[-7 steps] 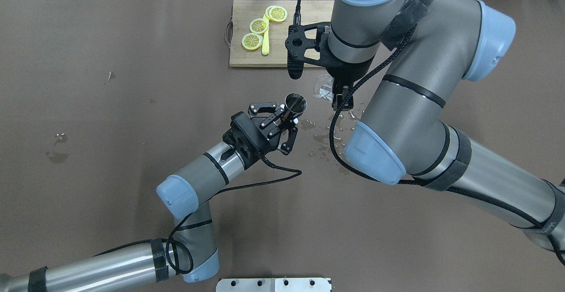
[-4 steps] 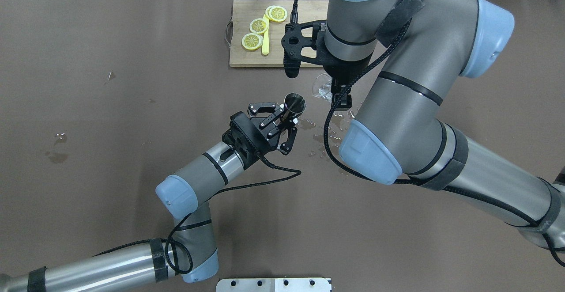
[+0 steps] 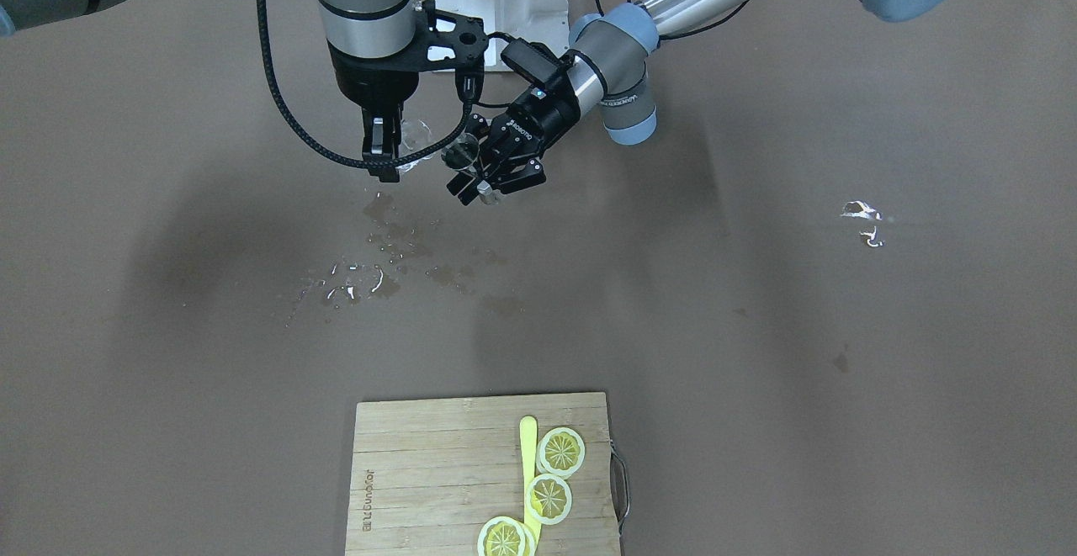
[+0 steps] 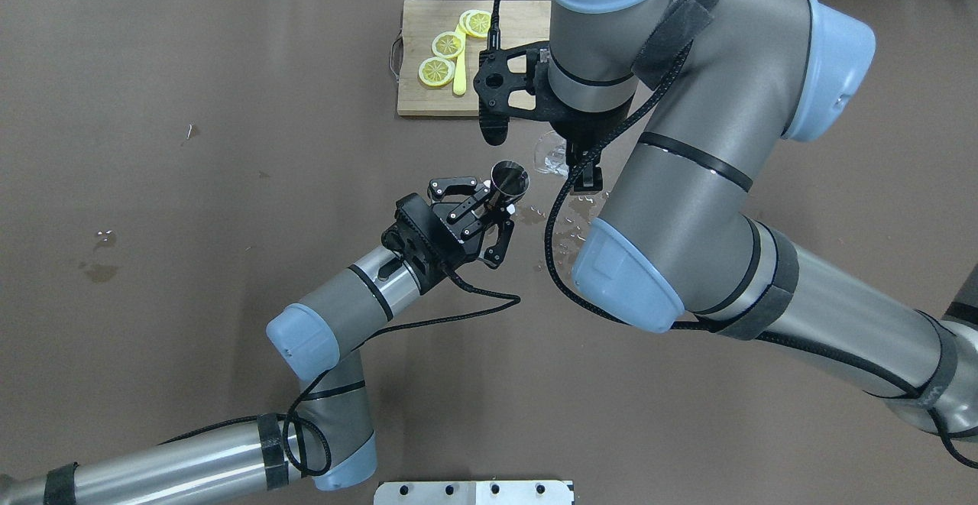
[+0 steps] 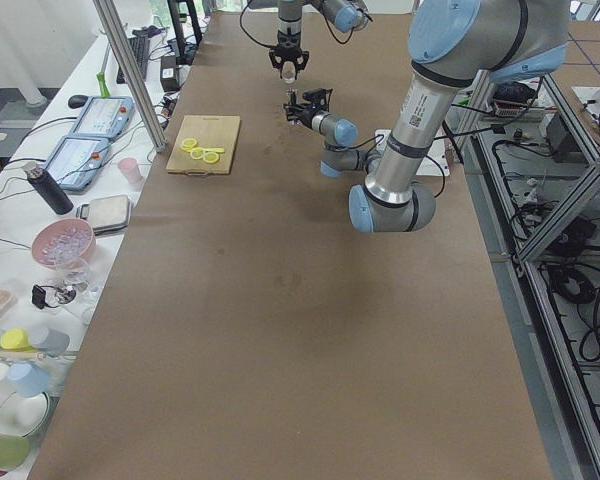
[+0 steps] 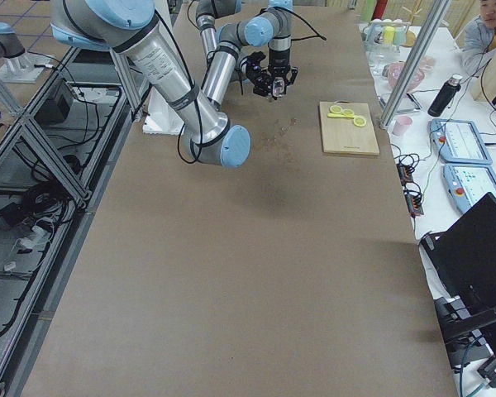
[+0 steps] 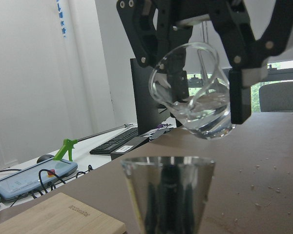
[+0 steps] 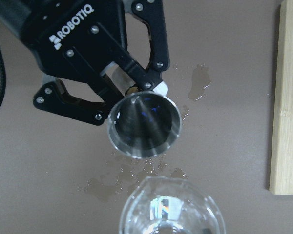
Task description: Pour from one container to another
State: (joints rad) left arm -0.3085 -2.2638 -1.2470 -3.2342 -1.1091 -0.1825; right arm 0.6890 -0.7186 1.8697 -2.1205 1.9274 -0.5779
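Observation:
A steel cone-shaped jigger (image 4: 510,179) (image 3: 461,152) is held upright off the table, with my left gripper (image 4: 495,201) (image 8: 132,85) shut on its lower part. A clear glass (image 4: 552,155) (image 7: 200,92) with a little water in it hangs tilted just right of the jigger, slightly higher, mouth leaning toward it. My right gripper (image 4: 571,163) (image 3: 385,150) is shut on the glass, pointing down. In the right wrist view the jigger (image 8: 144,124) lies just beyond the glass rim (image 8: 171,209). No water is seen flowing.
Water drops and wet patches (image 4: 569,234) (image 3: 379,274) lie on the brown table under both grippers. A wooden cutting board (image 4: 428,100) (image 3: 421,455) with lemon slices (image 4: 447,45) and a yellow stick sits at the table's far side.
My right arm has barely moved the glass, only very slightly to the left in the overhead view, a touch closer to the jigger. The left gripper and jigger have barely moved.

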